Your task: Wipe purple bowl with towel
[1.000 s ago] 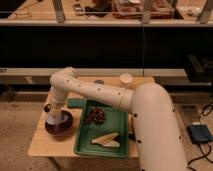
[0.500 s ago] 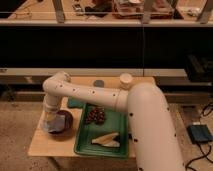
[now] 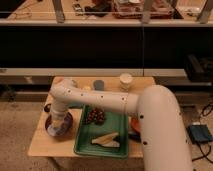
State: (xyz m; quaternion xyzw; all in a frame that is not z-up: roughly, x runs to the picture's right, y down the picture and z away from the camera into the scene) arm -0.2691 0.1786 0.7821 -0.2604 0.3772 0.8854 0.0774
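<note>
The purple bowl sits on the left part of the wooden table. My gripper reaches down into the bowl from the white arm and presses a pale towel inside it. The arm's wrist hides most of the gripper and part of the bowl.
A green tray right of the bowl holds dark grapes and a banana. A grey cup and a cream cup stand at the table's back. An orange object sits by the arm's right side.
The wrist has stayed over the bowl, and the arm has kept about the same pose.
</note>
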